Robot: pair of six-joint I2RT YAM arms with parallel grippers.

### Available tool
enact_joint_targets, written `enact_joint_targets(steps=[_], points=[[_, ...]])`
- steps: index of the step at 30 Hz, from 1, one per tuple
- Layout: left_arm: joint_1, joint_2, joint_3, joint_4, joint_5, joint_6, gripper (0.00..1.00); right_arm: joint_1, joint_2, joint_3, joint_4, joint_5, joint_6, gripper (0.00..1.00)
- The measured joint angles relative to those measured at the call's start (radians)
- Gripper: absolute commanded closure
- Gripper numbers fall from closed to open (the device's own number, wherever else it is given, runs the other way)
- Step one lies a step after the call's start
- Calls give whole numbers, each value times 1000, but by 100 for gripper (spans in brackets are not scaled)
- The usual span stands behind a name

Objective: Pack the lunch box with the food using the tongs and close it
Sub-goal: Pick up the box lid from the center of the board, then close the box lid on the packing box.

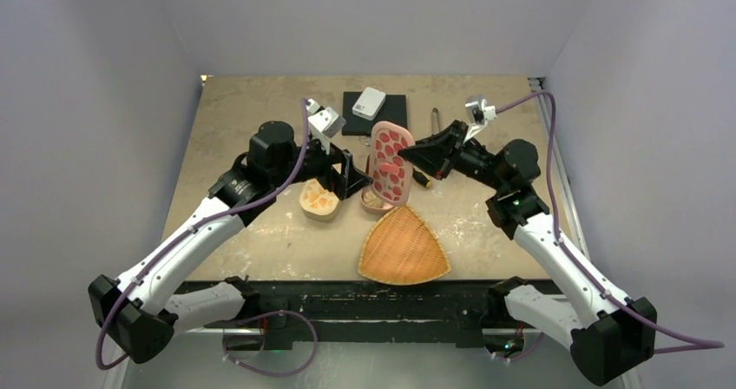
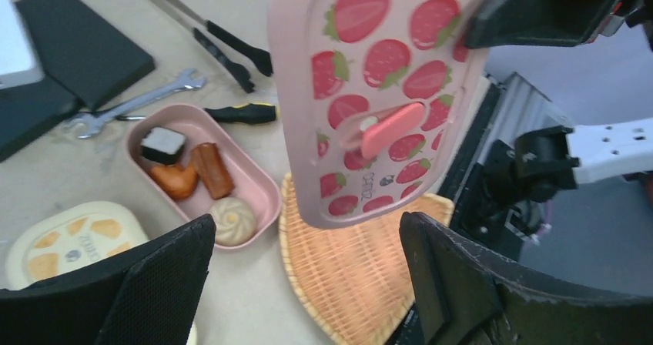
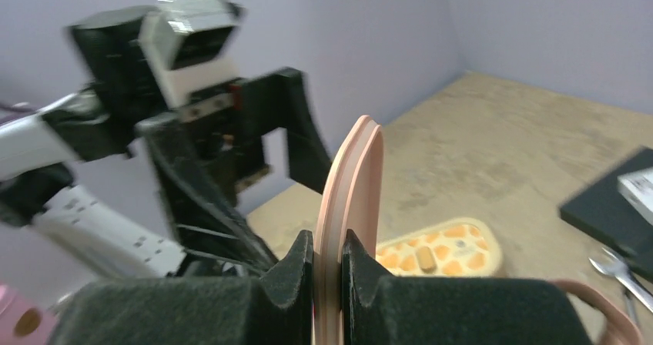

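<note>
Pinching the strawberry-print lid (image 3: pixel 350 175) between its pads, the right gripper (image 3: pixel 327 256) holds it on edge in the air, close to the open pink lunch box (image 2: pixel 266 187). The left gripper (image 2: pixel 308 276) faces the lid from the left, fingers spread wide (nothing between them). Inside the box lie a beige bun (image 2: pixel 232 219), a brown sausage (image 2: pixel 211 168), an orange piece (image 2: pixel 175 180) and a black-and-white piece (image 2: pixel 162 143). The tongs (image 2: pixel 239 47) rest on the table beyond the box, near a wrench (image 2: pixel 131 106) and a screwdriver (image 2: pixel 239 113).

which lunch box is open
The pink lunch box: its strawberry lid is off, food showing inside. The yellow lunch box has its lid on.
</note>
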Motion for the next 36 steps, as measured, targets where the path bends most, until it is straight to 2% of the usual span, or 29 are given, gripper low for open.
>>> enact_joint_targets(steps=[5, 12, 16, 23, 25, 29, 34, 36], points=[[60, 35, -4, 15, 180, -19, 12, 0, -16, 3, 112, -151, 40, 100], [80, 39, -20, 60, 430, -47, 24, 0, -28, 25, 211, -268, 93, 100], [80, 39, -32, 60, 502, -45, 39, 0, -18, 26, 268, -308, 138, 100], [80, 48, -51, 98, 568, -72, 60, 0, 18, 28, 337, -354, 197, 100], [80, 57, -51, 119, 580, -85, 70, 0, 24, 28, 352, -362, 212, 100], [80, 61, -66, 157, 599, -109, 100, 0, 29, 28, 361, -369, 218, 100], [80, 54, -95, 183, 608, -103, 100, -3, 40, 28, 282, -320, 211, 54], [78, 45, -116, 206, 585, -129, 100, -2, 55, 27, 252, -295, 196, 43]])
